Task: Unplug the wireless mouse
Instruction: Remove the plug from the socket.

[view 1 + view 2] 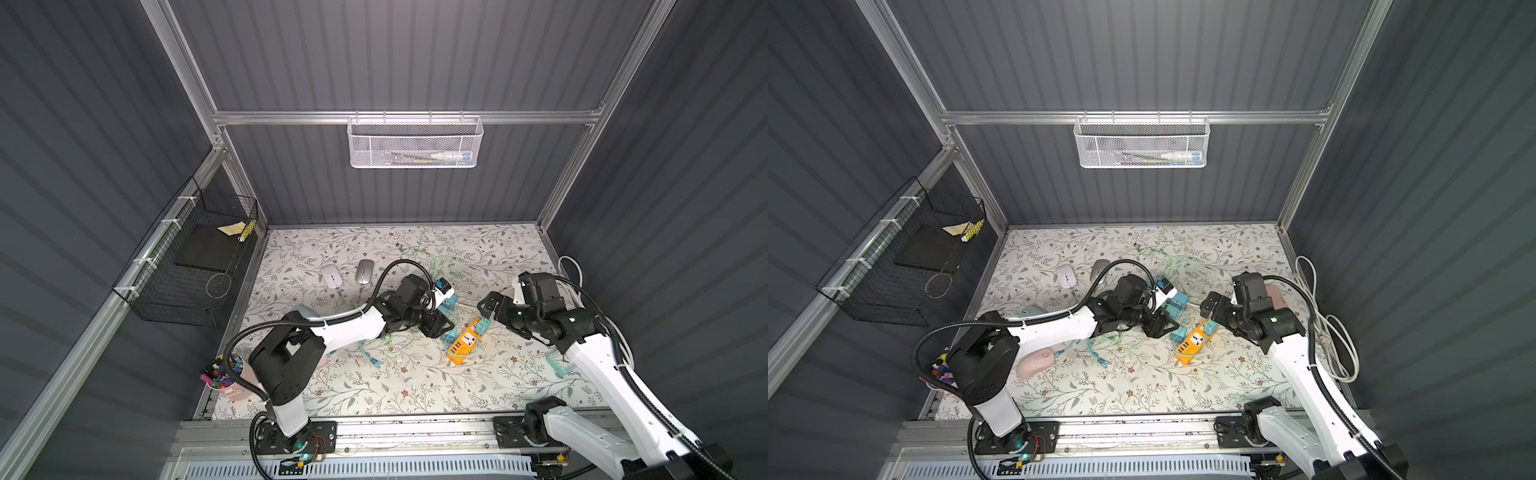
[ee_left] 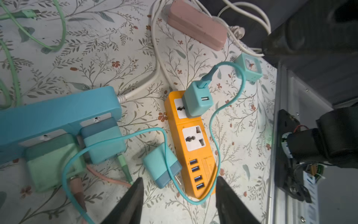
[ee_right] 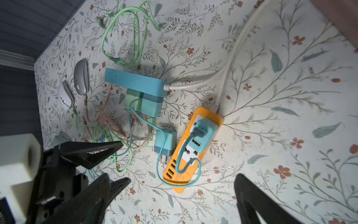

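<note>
A white mouse [image 3: 65, 97] and a grey mouse [image 3: 81, 77] lie side by side at the back left [image 1: 331, 275], each with a cable in its end: green on the white one, pink on the grey one. The cables run toward a blue power strip [image 3: 135, 81] carrying two chargers. An orange power strip [image 2: 191, 143] holds a teal charger [image 2: 197, 100], and a loose teal charger [image 2: 160, 166] lies beside it. My left gripper [image 2: 180, 194] hovers open over the orange strip's USB end, holding nothing. On the strip's other side, my right gripper [image 3: 172, 190] stands wide open and empty.
A pink power strip [image 2: 195, 25] and coiled white cable [image 1: 573, 274] lie at the right edge. A pink mouse [image 1: 1036, 362] and a pen cup [image 1: 224, 374] sit front left. A black wire basket [image 1: 187, 266] hangs on the left wall, a white mesh basket [image 1: 413, 141] on the back wall.
</note>
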Controlling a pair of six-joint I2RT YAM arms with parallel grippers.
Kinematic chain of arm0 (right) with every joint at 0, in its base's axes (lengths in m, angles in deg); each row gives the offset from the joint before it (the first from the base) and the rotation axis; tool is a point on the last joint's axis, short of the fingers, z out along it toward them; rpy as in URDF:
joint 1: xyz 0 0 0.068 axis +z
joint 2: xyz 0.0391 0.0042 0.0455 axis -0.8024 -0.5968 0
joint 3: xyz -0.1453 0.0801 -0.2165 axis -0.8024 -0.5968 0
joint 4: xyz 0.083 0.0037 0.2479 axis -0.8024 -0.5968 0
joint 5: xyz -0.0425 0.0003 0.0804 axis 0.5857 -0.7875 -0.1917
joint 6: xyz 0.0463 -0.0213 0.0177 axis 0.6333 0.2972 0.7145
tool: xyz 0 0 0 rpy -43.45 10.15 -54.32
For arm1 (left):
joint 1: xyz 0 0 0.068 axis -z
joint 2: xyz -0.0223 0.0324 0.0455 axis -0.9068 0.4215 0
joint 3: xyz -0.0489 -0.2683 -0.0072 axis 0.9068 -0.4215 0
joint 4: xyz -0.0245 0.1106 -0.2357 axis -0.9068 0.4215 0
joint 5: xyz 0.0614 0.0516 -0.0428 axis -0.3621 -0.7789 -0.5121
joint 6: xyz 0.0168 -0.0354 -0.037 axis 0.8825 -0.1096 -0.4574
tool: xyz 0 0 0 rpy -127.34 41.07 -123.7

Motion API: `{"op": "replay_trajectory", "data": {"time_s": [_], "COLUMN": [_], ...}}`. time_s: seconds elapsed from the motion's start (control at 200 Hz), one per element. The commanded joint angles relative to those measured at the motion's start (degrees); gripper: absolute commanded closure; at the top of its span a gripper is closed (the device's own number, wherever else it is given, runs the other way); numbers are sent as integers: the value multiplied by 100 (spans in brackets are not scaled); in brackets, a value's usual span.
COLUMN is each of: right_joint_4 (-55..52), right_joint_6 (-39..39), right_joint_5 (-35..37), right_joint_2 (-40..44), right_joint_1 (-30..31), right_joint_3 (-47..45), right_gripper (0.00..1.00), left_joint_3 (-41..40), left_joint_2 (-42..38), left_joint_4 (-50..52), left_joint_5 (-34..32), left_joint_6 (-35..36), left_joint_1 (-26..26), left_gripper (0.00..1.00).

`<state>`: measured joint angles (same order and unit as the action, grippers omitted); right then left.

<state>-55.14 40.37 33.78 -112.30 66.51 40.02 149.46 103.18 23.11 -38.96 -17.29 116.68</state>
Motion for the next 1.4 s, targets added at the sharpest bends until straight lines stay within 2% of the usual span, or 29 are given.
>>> {"op": "replay_trajectory", "data": {"time_s": [0.0, 0.03, 0.08, 0.215, 0.576, 0.676, 0.991, 1.156, 1.396], "right_joint_4": [148, 73, -94, 26, -198, -235, -112, -84, -161], "right_joint_6": [157, 74, -101, -253, -204, -207, -198, -208, -189], "right_joint_5": [-836, -852, -804, -669, -267, -178, -60, -57, -78], "right_joint_2": [-467, -647, -1089, -1551, -2250, -2301, -2622, -2754, -2728], "right_joint_1": [-211, -224, -225, -266, -313, -304, -304, -304, -304], "right_joint_3": [2, 101, 273, 249, 241, 210, 111, 116, 220], "right_gripper": [7, 13, 16, 44, 44, 51, 60, 73, 75], "left_joint_3": [412, 474, 518, 476, 738, 881, 1190, 1156, 1006], "left_joint_2": [209, 268, 346, 444, 886, 1039, 1301, 1360, 1256], "left_joint_4": [429, 496, 555, 575, 759, 909, 1301, 1284, 1021], "left_joint_5": [-590, -652, -740, -861, -964, -1017, -1201, -1156, -942], "left_joint_6": [445, 479, 519, 559, 646, 719, 866, 871, 740], "left_joint_1": [165, 216, 298, 503, 737, 745, 793, 791, 825], "left_gripper": [41, 41, 41, 41, 40, 40, 40, 40, 40]}}
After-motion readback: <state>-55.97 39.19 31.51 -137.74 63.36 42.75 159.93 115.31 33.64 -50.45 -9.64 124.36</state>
